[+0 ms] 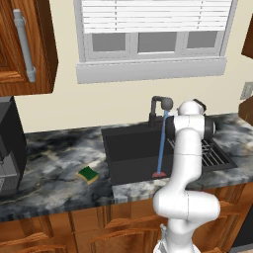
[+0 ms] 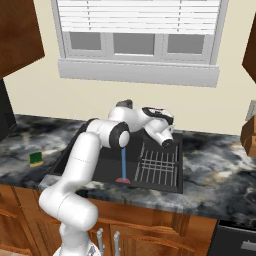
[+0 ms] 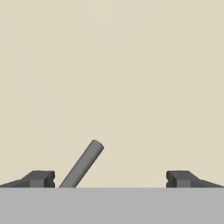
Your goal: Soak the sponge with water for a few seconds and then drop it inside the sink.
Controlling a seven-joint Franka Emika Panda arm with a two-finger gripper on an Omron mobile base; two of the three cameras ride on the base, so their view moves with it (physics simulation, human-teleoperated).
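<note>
Your gripper (image 3: 110, 178) stands wide open and empty, its fingertips (image 3: 41, 178) apart, a grey rod (image 3: 83, 164) slanting up between them against the cream wall. You'll find the sponge (image 1: 88, 174) lying flat on the counter (image 1: 54, 163), left of the sink (image 1: 129, 153) — water (image 1: 161, 143) streams from the faucet (image 1: 159, 106) into the basin, beside the wire rack (image 2: 157, 167).
</note>
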